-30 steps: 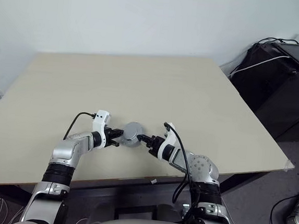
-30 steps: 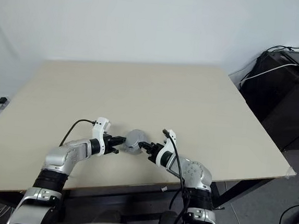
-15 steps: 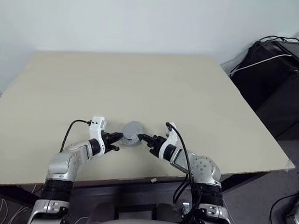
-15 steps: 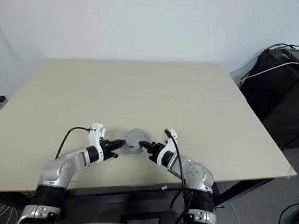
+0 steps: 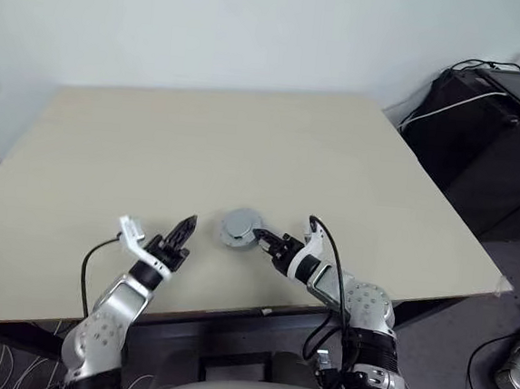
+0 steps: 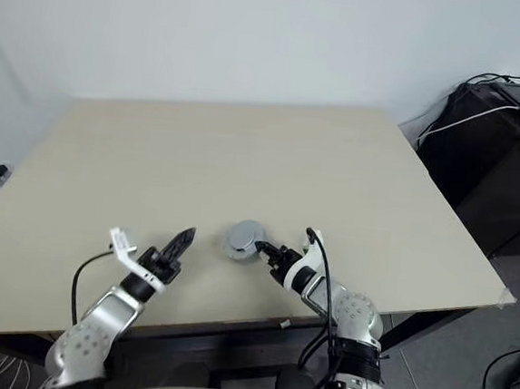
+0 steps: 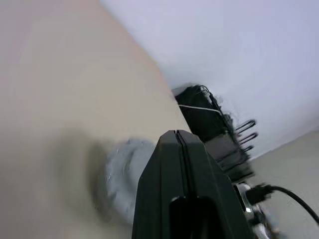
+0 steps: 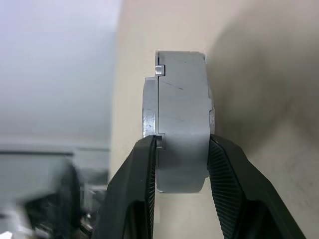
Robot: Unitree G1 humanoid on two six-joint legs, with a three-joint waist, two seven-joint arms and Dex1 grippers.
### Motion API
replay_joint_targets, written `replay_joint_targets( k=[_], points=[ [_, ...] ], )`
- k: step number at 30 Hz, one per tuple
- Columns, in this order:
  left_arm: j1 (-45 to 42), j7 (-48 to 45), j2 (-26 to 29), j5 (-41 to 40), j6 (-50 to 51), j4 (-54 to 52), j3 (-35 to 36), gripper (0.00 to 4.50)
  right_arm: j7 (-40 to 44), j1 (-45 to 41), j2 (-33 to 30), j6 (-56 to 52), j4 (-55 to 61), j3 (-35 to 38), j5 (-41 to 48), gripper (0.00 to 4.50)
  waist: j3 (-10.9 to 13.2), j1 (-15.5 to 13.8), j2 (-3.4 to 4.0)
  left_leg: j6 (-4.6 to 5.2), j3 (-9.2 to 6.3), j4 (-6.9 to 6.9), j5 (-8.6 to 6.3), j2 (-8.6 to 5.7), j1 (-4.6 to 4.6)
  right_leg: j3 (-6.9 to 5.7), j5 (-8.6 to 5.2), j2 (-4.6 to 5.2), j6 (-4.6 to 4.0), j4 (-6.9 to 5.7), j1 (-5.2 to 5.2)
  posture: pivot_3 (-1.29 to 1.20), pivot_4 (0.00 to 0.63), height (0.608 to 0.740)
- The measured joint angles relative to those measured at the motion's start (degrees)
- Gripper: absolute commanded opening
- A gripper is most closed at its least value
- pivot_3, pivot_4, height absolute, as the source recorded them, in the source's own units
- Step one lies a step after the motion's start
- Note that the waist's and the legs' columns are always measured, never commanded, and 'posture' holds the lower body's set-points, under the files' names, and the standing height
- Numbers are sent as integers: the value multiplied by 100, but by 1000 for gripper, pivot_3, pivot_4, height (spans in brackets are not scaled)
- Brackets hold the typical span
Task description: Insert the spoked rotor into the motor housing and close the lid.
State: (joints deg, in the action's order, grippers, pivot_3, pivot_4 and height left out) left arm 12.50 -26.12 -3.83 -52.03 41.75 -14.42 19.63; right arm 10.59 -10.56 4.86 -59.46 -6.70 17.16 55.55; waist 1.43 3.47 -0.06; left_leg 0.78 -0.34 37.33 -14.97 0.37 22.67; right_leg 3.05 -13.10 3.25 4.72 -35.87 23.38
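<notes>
Landmark: the motor housing, a grey round block on the pale table.

- The housing sits on the table's near half, closer to my edge than to the far wall. The lid is on top of it, a dull grey round face turned up. From above the two read as one closed unit, and I cannot make out the windings.
- My right gripper comes at the housing from its near right. Its two black fingers are set on opposite sides of the block and pinch its grey side wall, both touching metal. The wrist view shows a thick grey body with a thinner stepped disc on one face. One finger sits right at the seam between them.
- Whether the housing rests fully on the table or is lifted a little, I cannot tell. A shadow lies on the wood just beside it.
- My left gripper is to the left of the housing, clear of it, with bare table between. Its fingers are pressed together into one dark point aimed past the far side of the housing, holding nothing. In its wrist view the housing is a grey blur to the left of the fingers.
- Black equipment with cables stands off the table, well to the right of the housing.
</notes>
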Motion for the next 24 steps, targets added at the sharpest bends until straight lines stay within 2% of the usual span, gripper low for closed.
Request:
replay_joint_targets(
  k=[3, 14, 15, 24],
  points=[
    [418, 147, 22, -435, 167, 21, -21, 624, 16, 7, 1, 28, 211, 26, 431, 1211, 8, 32, -8, 0, -1, 5, 0, 4, -1, 0, -1, -4, 2, -1, -1, 0, 0, 740],
    [907, 487, -53, -1670, 231, 87, -409, 4280, -238, -29, 0, 32, 385, -133, 1210, 1211, 11, 32, -4, -1, 0, 7, 0, 6, -1, 1, -2, -4, -1, -3, 0, 0, 0, 740],
    [924, 495, -56, -1775, 226, 97, -450, 4473, -270, -35, -2, 30, 385, -171, 1240, 1211, 11, 33, -4, 0, 1, 7, 0, 5, -1, 1, -2, -4, -2, -3, 0, 0, 0, 740],
    [986, 511, -64, -2089, 9, 119, -812, 4473, -524, -35, -20, -140, 384, -363, 1374, 1211, 11, 31, -4, 0, 5, 7, 0, 5, -1, 2, 2, -5, -8, -3, 0, 0, 0, 740]
  ],
)
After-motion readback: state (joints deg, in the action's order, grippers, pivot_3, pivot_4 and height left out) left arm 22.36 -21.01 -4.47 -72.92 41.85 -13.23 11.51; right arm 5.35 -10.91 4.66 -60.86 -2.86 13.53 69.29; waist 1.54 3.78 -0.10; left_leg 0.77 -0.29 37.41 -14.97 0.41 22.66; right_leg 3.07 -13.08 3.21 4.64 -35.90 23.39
